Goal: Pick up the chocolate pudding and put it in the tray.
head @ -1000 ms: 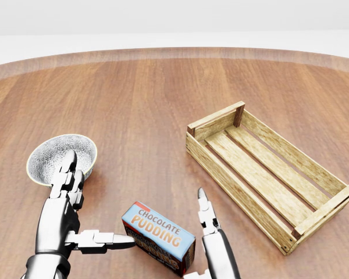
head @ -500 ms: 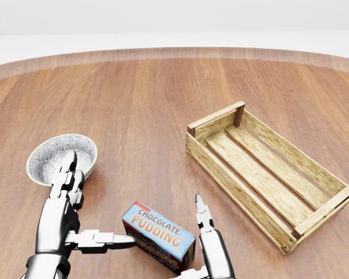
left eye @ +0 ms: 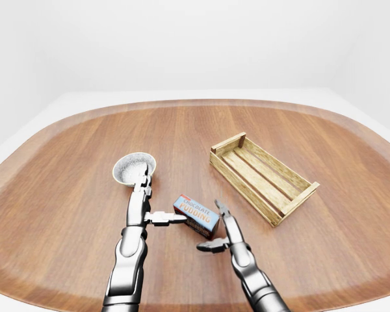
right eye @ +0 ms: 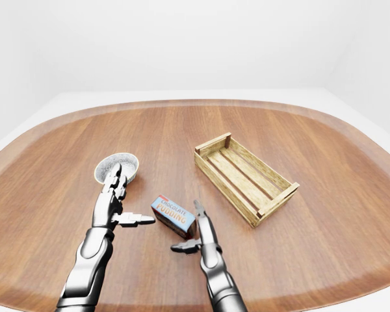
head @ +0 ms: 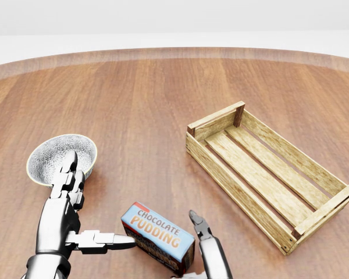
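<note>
Both hands flank the pudding box, nothing lifted yet.

The left hand has its fingers spread, one finger lying flat with its tip at the left end of the chocolate pudding, while the right hand stands open just beside the box's right end, not closed round it. The box lies flat on the wooden worktop, below and left of the tray in the head view, and well apart from it. The tray sits empty; a patterned bowl rests by the left hand. By my reckoning the grasp, lift, carry and placing all remain.
</note>
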You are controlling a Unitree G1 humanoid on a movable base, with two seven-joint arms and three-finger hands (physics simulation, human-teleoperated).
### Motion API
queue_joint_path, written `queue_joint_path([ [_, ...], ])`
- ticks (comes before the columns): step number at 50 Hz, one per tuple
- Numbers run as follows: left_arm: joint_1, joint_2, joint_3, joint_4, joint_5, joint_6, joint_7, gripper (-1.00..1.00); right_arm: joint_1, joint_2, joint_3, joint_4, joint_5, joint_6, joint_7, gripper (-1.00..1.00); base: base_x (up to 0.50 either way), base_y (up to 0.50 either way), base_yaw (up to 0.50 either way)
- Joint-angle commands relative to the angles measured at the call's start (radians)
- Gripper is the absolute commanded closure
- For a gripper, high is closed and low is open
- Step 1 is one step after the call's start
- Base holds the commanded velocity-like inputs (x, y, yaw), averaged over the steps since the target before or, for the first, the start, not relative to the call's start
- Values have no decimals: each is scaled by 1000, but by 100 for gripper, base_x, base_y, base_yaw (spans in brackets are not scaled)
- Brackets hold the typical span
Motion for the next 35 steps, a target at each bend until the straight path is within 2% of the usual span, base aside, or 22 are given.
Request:
queue_joint_path([
  [1,2,2,-2,-6,-4,1,-10,-100,-11,6,-7,8,-19,0,-8,59,0,0,0],
  [2,4,2,-3,-10,-4,4,-10,-100,-6,6,-4,-1,-14,0,0,100,0,0,0],
  [20,2,2,-1,0,-5,-5,-13,-100,-10,4,-9,4,-16,0,-9,100,0,0,0],
  [35,3,2,-2,-8,-5,3,-11,-100,63,-3,24,-240,13,0,34,100,0,0,0],
])
